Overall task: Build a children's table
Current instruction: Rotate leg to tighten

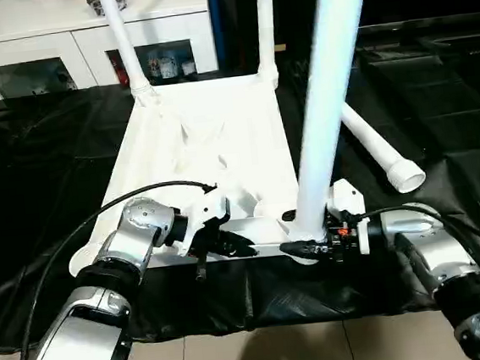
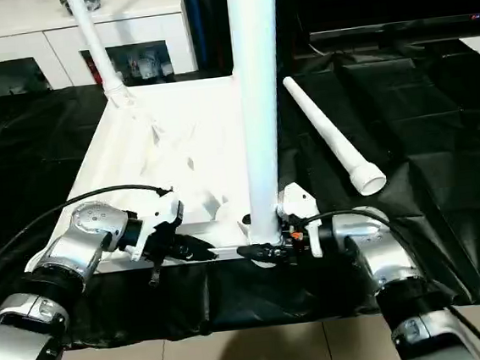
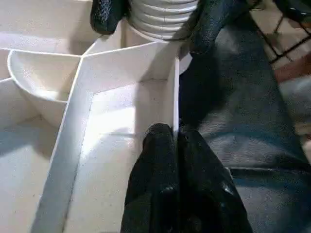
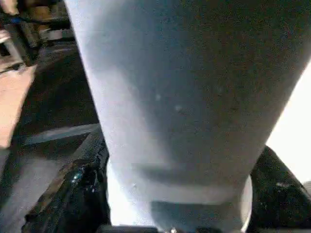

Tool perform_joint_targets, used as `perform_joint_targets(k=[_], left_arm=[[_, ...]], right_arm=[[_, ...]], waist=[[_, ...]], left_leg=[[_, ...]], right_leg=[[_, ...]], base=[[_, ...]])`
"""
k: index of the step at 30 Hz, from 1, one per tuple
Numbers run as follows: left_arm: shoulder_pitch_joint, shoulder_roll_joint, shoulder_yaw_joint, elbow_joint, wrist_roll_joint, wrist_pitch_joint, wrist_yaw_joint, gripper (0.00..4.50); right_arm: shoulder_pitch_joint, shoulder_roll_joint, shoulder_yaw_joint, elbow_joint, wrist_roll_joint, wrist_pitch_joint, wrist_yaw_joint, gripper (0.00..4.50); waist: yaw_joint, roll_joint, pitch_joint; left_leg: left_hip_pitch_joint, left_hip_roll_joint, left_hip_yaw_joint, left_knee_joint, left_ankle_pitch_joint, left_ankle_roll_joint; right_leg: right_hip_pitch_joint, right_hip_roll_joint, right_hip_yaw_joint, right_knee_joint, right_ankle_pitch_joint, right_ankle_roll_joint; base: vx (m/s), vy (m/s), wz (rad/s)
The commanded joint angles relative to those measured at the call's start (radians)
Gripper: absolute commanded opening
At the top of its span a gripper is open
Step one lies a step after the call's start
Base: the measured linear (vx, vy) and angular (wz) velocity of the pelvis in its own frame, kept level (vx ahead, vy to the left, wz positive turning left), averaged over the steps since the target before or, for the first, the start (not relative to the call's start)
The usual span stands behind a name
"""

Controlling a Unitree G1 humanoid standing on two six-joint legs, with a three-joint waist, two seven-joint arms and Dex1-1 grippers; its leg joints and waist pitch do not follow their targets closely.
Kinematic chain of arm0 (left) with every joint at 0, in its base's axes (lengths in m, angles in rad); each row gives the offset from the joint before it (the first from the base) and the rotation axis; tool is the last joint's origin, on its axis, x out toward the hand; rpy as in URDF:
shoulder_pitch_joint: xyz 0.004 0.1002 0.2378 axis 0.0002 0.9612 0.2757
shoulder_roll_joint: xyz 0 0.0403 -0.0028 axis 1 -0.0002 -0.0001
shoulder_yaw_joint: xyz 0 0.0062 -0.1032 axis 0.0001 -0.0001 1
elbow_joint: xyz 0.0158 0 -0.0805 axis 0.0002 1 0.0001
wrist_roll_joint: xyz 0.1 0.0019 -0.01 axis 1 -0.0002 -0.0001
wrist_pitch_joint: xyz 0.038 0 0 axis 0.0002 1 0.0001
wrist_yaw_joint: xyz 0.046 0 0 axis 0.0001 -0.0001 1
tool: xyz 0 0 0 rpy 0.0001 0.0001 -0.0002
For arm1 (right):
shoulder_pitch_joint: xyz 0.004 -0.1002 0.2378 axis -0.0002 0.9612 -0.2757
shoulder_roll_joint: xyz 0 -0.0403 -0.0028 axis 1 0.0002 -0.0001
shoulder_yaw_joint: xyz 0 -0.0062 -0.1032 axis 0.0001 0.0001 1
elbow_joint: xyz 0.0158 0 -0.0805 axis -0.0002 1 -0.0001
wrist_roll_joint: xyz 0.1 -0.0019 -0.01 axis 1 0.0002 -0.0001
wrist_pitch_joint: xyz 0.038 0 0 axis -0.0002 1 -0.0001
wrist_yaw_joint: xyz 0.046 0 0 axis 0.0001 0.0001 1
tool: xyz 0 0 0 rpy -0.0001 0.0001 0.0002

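Black sheeting [image 1: 41, 148] covers the whole work surface, creased and glossy, with pale floor tiles [image 1: 265, 356] along its near edge. Behind it stands a white cabinet [image 1: 82, 42] with glass doors, small items visible inside.

On the sheeting lies the tabletop [image 1: 211, 140], upside down, ribbed underside facing up. Two legs rise from its far corners: the far-left leg [image 1: 120, 38] leans slightly, the far-right leg [image 1: 266, 24] stands straight. A third, the near-right leg [image 1: 330, 95], stands upright in the near right corner socket, its ridged base seated there as the left wrist view shows. The fourth, the loose leg [image 2: 331, 133], lies flat on the sheeting to the right of the tabletop, flared end towards the robot, apart from everything.

Now the grippers. The left gripper [image 1: 229, 247] sits at the tabletop's near edge, and the left wrist view shows its black fingers [image 3: 160, 165] pinched together on the thin upright rim wall, one either side of it. That's a firm clamp on the tabletop.

The right gripper [image 2: 268, 250] is at the foot of the near-right leg, down by the socket. Its fingers [image 4: 80, 194] stand spread on either side of the tube's base, close against it; whether they actually press on the leg, I cannot tell.
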Motion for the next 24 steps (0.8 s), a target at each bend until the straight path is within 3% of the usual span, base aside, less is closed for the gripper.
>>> perform_joint_targets(k=[1, 5, 9, 10, 13, 14, 15, 19, 20, 24], left_arm=[[-0.038, -0.044, 0.019, 0.014, 0.007, 0.037, 0.119, 0.00], [-0.059, -0.107, 0.048, 0.025, 0.013, 0.090, 0.306, 0.00], [-0.069, -0.183, 0.058, 0.021, 0.028, 0.137, 0.483, 0.00], [-0.071, -0.221, 0.063, 0.023, 0.032, 0.146, 0.559, 0.00], [-0.068, -0.245, 0.055, 0.025, 0.042, 0.133, 0.594, 0.00], [-0.066, -0.250, 0.049, 0.024, 0.047, 0.127, 0.597, 0.00], [-0.063, -0.253, 0.051, 0.021, 0.042, 0.126, 0.592, 0.00], [-0.045, -0.247, 0.047, -0.004, 0.035, 0.113, 0.555, 0.00], [-0.039, -0.235, 0.047, -0.010, 0.034, 0.101, 0.537, 0.00], [-0.033, -0.209, 0.046, -0.015, 0.033, 0.079, 0.498, 0.00]], right_arm=[[0.003, 0.053, -0.012, 0.038, -0.027, 0.040, -0.153, 2.75], [-0.026, 0.137, -0.059, 0.116, -0.068, 0.028, -0.418, 2.74], [-0.061, 0.237, -0.112, 0.186, -0.069, 0.036, -0.661, 2.74], [-0.077, 0.271, -0.110, 0.217, -0.094, 0.014, -0.734, 2.74], [-0.086, 0.296, -0.102, 0.236, -0.115, -0.008, -0.772, 2.74], [-0.087, 0.305, -0.105, 0.240, -0.117, -0.015, -0.782, 3.09], [-0.087, 0.308, -0.105, 0.239, -0.117, -0.018, -0.782, 3.44], [-0.090, 0.307, -0.122, 0.237, -0.107, -0.054, -0.759, 3.56], [-0.090, 0.292, -0.125, 0.232, -0.106, -0.071, -0.737, 3.85], [-0.091, 0.256, -0.131, 0.231, -0.085, -0.098, -0.669, 4.05]], waist=[[-0.008, -0.009, -0.060], [-0.024, -0.012, -0.052], [-0.055, -0.010, -0.051], [-0.058, -0.014, -0.053], [-0.060, -0.014, -0.054], [-0.058, -0.014, -0.055], [-0.058, -0.013, -0.056], [-0.060, -0.008, -0.057], [-0.061, -0.008, -0.058], [-0.062, -0.009, -0.059]], left_leg=[[0.021, 0.058, -0.022, -0.069, -0.218, 0.077], [0.022, 0.051, -0.028, -0.076, -0.296, 0.017], [0.023, 0.048, -0.030, -0.078, -0.321, 0.009], [0.024, 0.043, -0.028, -0.073, -0.321, 0.018], [0.018, 0.041, -0.027, -0.071, -0.288, 0.046], [0.016, 0.042, -0.026, -0.070, -0.273, 0.058], [0.015, 0.043, -0.027, -0.071, -0.268, 0.063], [0.015, 0.046, -0.027, -0.072, -0.276, 0.075], [0.015, 0.046, -0.027, -0.072, -0.277, 0.076], [0.012, 0.044, -0.026, -0.069, -0.261, 0.091]], right_leg=[[0.048, -0.065, 0.046, -0.060, -0.164, -0.252], [0.049, -0.071, 0.046, -0.080, -0.358, -0.196], [0.042, -0.065, 0.045, -0.087, -0.361, -0.192], [0.043, -0.065, 0.044, -0.089, -0.368, -0.190], [0.046, -0.065, 0.043, -0.092, -0.354, -0.181], [0.047, -0.064, 0.044, -0.089, -0.333, -0.183], [0.048, -0.064, 0.043, -0.087, -0.324, -0.184], [0.048, -0.064, 0.042, -0.086, -0.304, -0.193], [0.048, -0.063, 0.042, -0.085, -0.298, -0.195], [0.051, -0.064, 0.041, -0.083, -0.272, -0.204]], base=[[0.000, 0.000, 0.00], [0.000, 0.000, 0.00], [0.000, 0.000, 0.00], [0.000, 0.000, 0.00], [0.000, 0.000, 0.00], [0.000, 0.000, 0.00], [0.000, 0.000, 0.00], [0.000, 0.000, 0.00], [0.000, 0.000, 0.00], [0.000, 0.000, 0.00]])
